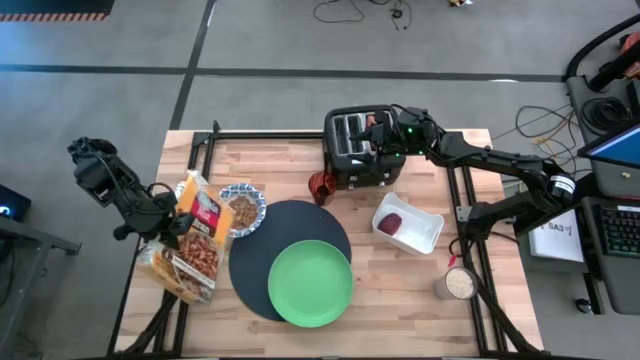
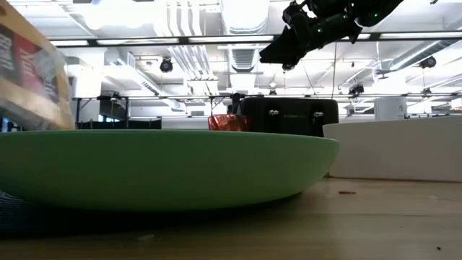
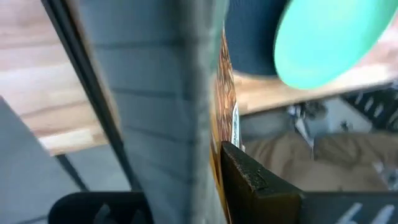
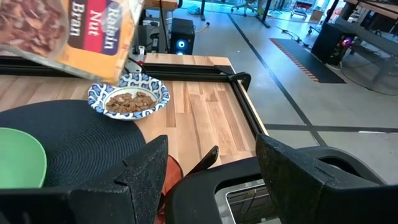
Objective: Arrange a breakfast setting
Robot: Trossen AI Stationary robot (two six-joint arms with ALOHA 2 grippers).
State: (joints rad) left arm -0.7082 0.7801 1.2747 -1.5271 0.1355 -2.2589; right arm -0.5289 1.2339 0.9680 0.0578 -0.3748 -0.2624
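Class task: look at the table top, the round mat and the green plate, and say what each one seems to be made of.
Table top: light wood in glued strips, by its visible grain and seams. Round black mat: probably woven fibre or vinyl, from its fine ribbed texture. Lime-green plate: likely plastic, being smooth, evenly coloured and matte.

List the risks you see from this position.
1. The left gripper holds the cereal box tilted beside the patterned bowl, which already holds cereal; more pouring might spill onto the black mat.
2. The box hangs just inside the table edge; if the grip slips, it may fall to the floor.
3. The right gripper, open, hovers over the toaster; a misaligned descent could hit the slot rim.
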